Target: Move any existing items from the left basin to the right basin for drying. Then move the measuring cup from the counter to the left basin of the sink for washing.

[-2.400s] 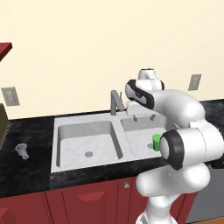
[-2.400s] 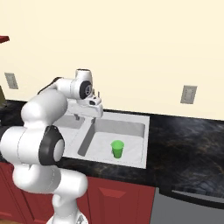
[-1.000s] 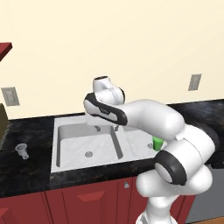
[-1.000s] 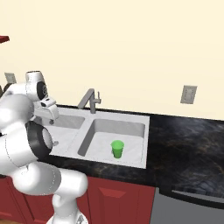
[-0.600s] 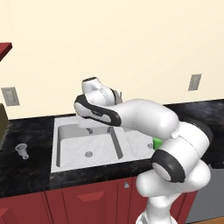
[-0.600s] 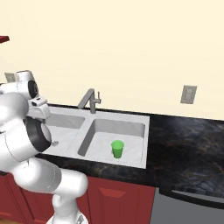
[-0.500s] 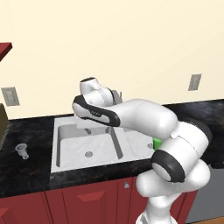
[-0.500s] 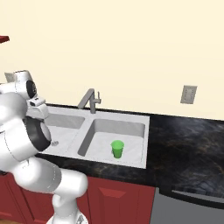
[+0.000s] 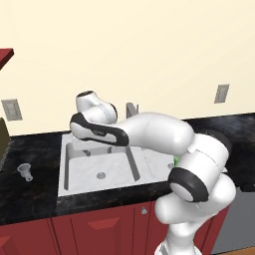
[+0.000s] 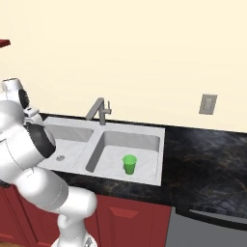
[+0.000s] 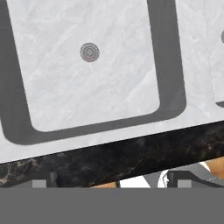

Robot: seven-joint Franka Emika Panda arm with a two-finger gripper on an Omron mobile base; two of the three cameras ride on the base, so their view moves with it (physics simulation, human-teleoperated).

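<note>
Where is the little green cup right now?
The green cup stands upright in the right basin of the sink, near its front wall, seen in the right base view, right of the faucet.

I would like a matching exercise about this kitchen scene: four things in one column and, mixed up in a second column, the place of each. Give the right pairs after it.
Things:
1. green tumbler
2. measuring cup
3. faucet
4. wall socket

Places:
A. on the wall above the counter, right of the sink
B. standing in the right basin
C. behind the sink, at the divider between the basins
D. on the counter, left of the left basin

Pairs: 1-B, 2-D, 3-C, 4-A
</note>
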